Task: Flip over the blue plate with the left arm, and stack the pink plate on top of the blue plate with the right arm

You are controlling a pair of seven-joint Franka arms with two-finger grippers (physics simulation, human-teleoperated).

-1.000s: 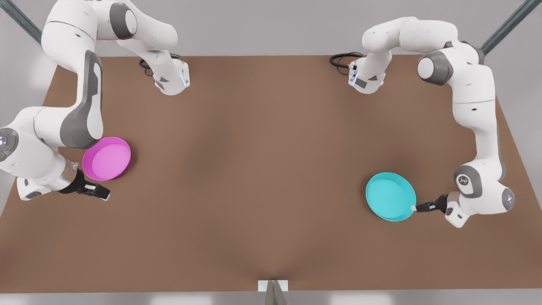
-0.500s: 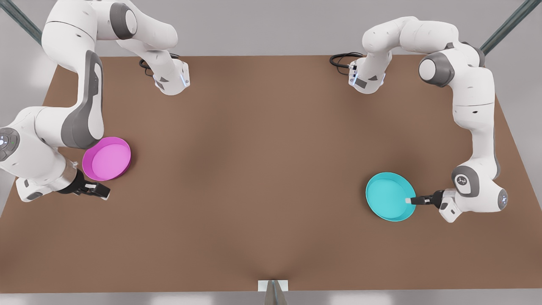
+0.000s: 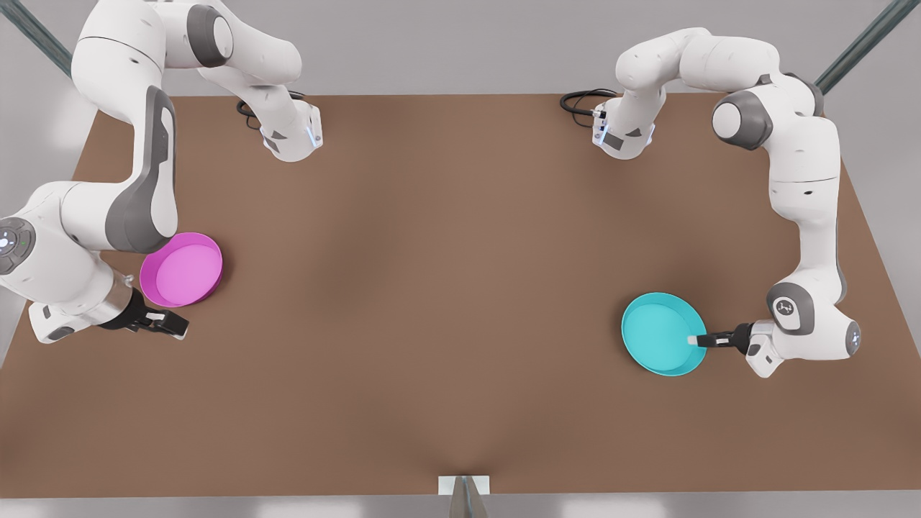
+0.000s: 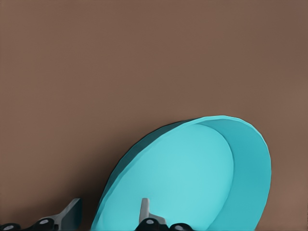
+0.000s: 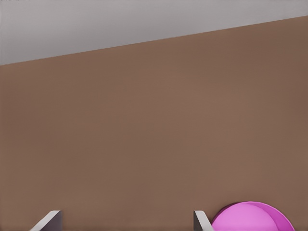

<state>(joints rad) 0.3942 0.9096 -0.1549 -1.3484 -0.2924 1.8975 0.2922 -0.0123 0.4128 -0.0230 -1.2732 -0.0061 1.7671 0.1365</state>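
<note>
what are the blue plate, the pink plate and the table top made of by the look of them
The blue plate looks like thin moulded plastic: one flat cyan colour, satin, no pattern, thin upright rim. The pink plate looks the same, in magenta with a paler inside. The table top is plain matte brown with no visible grain, perhaps laminate or painted board; the render leaves it open.

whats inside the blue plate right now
One finger of the left pincer reaches over the blue plate rim into its bare inside; the other finger sits outside the wall. The table under the plate is hidden.
</note>
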